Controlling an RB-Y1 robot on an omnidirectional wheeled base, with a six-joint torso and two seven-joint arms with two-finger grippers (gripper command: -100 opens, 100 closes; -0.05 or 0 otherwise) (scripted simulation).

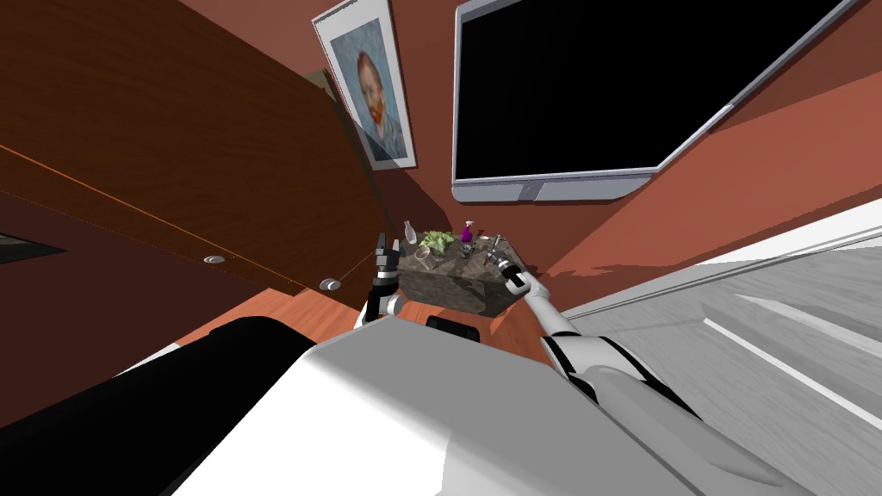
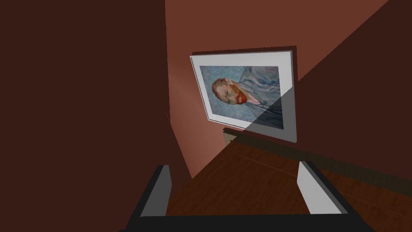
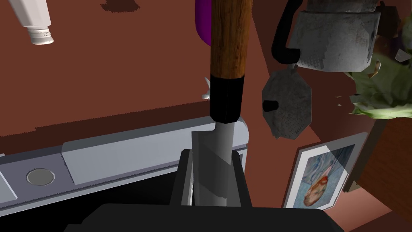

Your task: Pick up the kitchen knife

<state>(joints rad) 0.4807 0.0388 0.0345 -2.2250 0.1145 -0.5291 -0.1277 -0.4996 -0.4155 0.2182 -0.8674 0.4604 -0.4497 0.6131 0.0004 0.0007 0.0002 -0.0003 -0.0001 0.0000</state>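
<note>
The kitchen knife (image 3: 228,44) has a brown wooden handle, a black collar and a grey blade. My right gripper (image 3: 212,163) is shut on the blade, with the handle pointing away from the hand. In the head view the right gripper (image 1: 496,255) hangs over the right part of a small stone-topped table (image 1: 448,282). I cannot tell whether the knife touches the tabletop. My left gripper (image 1: 386,250) stands upright at the table's left edge, and its fingers (image 2: 159,191) are open with nothing between them.
On the table are a purple bottle (image 1: 468,231), a leafy green plant (image 1: 437,241) and a clear glass bottle (image 1: 409,231). A grey pot (image 3: 334,40) and its lid (image 3: 286,105) lie near the knife. A dark wooden cabinet (image 1: 172,155) is on the left, and a screen (image 1: 603,95) hangs on the wall.
</note>
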